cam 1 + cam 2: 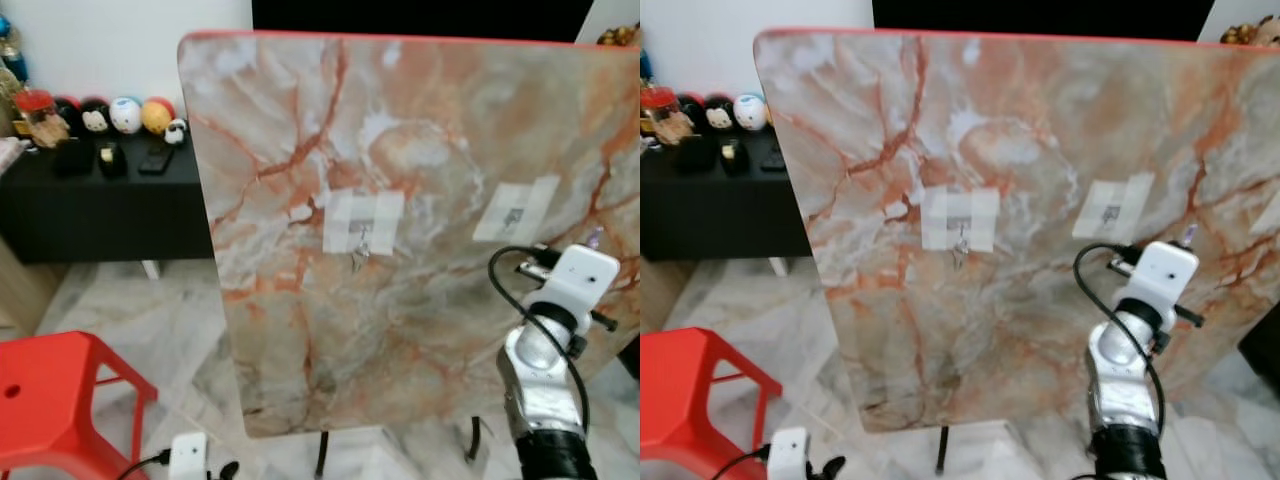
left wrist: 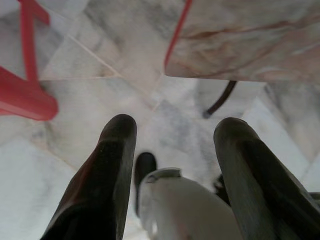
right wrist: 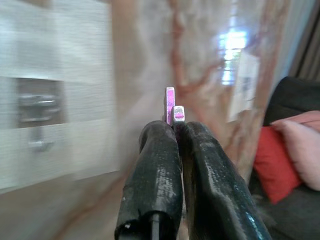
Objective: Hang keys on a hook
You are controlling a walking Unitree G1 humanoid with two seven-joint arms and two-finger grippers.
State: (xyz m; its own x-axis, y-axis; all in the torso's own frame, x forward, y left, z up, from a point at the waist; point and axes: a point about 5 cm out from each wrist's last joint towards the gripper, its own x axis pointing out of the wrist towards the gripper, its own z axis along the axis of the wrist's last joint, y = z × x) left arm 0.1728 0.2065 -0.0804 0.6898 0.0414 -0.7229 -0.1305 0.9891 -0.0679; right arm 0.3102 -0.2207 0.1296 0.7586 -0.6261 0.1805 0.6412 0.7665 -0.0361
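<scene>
Hanging low beside the robot's leg, the left gripper has its two black fingers spread apart with nothing between them, pointing down at the pale marble floor. Just beyond it stands a red stool. Higher and on the other side, the right gripper is pinched tight on the keys: a purple-pink piece and a small silver tab stick out past the fingertips, their long axis running straight on along the fingers and pointing toward the board. From the head camera, the right arm rises in front of the lower right part of the marble-patterned board, and a speck of purple shows above the white wrist housing. The board stands upright on thin dark legs. On its face sit three patches of pale tape; the left one carries a small metal hook, while the second tape patch lies just above and left of the right wrist. Farther back, against the white wall, a black sideboard holds a row of round toy figures.
</scene>
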